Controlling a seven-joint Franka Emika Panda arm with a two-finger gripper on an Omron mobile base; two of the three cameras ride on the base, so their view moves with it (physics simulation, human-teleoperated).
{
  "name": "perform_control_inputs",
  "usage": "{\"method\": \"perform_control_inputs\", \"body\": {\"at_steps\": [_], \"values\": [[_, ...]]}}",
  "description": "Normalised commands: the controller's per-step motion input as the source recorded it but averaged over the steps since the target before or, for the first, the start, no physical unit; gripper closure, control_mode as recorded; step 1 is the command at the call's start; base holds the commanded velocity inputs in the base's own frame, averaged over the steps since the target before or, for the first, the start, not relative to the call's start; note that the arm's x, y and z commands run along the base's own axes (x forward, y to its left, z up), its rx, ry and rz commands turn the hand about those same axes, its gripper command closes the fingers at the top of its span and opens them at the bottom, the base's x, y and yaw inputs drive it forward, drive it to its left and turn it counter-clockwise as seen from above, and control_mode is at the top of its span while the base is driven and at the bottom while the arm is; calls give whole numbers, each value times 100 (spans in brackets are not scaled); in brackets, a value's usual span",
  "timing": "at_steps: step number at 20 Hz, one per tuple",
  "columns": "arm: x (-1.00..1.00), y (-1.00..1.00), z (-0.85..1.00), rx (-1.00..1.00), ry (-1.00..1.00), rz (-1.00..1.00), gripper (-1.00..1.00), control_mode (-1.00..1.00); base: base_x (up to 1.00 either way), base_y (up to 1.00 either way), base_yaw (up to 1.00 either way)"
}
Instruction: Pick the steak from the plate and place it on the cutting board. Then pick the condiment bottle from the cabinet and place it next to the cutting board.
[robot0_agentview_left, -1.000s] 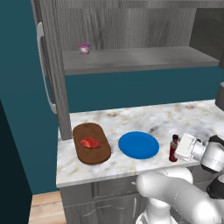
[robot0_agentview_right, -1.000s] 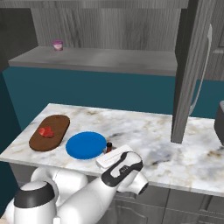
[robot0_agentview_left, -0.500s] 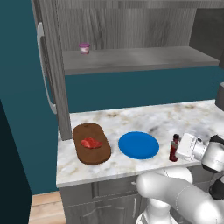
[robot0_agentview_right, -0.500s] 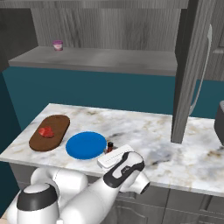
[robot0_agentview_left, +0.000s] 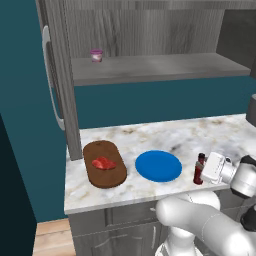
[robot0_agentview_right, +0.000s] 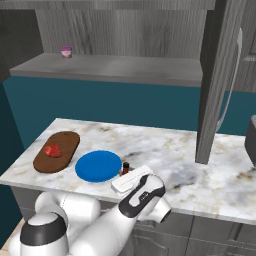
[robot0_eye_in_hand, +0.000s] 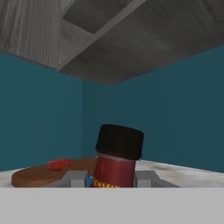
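my gripper (robot0_eye_in_hand: 113, 181) is clamped on the condiment bottle (robot0_eye_in_hand: 114, 157), plate (robot0_agentview_left: 158, 166) at its 9 o'clock; bottle looks light, rigid, slick, so i grip mid-body.

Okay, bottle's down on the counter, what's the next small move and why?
Probably open the jaws and back the gripper away. The condiment bottle stands upright on the counter beside the plate, the steak already lies on the cutting board, and the jaws look closed on the bottle.
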Motion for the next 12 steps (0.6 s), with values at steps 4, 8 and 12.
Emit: {"method": "perform_control_inputs", "body": {"at_steps": [4,8,12], "values": [[-1,7,-12,0,-9,0,100,-100,0,0,0],[-2,8,-13,0,-9,0,100,-100,0,0,0],[0,6,-15,0,-6,0,100,-100,0,0,0]]}}
